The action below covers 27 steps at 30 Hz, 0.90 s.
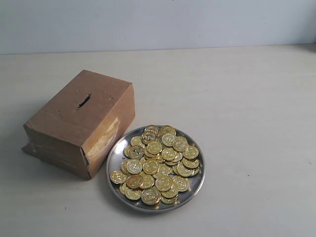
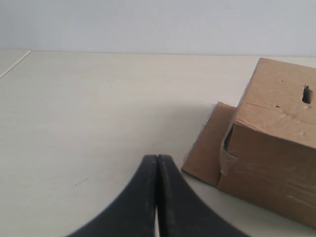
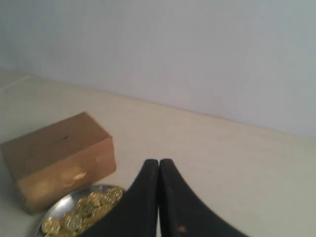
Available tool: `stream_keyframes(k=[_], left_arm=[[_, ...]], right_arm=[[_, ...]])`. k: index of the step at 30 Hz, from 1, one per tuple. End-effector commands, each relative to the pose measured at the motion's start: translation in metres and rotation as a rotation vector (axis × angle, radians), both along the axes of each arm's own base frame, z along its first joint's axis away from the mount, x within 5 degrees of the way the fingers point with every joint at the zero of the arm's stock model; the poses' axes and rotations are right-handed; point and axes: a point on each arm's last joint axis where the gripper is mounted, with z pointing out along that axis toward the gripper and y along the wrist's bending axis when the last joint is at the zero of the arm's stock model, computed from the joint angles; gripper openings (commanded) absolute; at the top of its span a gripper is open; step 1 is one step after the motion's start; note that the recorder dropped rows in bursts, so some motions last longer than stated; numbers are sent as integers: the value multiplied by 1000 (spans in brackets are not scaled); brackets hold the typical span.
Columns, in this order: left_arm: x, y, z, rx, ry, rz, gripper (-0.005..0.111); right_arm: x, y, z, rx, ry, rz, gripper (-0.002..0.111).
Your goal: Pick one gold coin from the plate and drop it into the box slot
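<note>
A brown cardboard box (image 1: 81, 121) with taped sides stands on the left of the table, its dark slot (image 1: 84, 100) cut in the top face. Right beside it sits a shiny silver plate (image 1: 114, 157) heaped with several gold coins (image 1: 158, 165). Neither gripper shows in the exterior view. In the left wrist view my left gripper (image 2: 157, 157) is shut with nothing in it, short of the box (image 2: 276, 148) and its slot (image 2: 306, 94). In the right wrist view my right gripper (image 3: 159, 161) is shut and empty, with the plate (image 3: 59, 207), the coins (image 3: 84, 210) and the box (image 3: 59, 153) off to one side.
The pale tabletop (image 1: 247, 123) runs back to a light wall (image 1: 158, 22). A loose cardboard flap (image 2: 207, 145) lies flat on the table at the foot of the box.
</note>
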Motion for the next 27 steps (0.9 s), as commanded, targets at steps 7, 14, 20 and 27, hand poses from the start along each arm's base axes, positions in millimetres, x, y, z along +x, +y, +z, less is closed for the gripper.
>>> stream_keyframes(k=[7, 14, 20, 27], left_arm=[[0, 0, 1, -7, -16, -2, 0], [0, 0, 1, -7, -16, -2, 0], [0, 0, 1, -7, -16, -2, 0], [0, 0, 1, -7, -16, -2, 0]], right_arm=[[56, 55, -31, -356, 309, 362, 0], [81, 129, -93, -558, 449, 577, 0], [109, 154, -135, -442, 556, 441, 0], [129, 173, -164, -470, 672, 414, 17]])
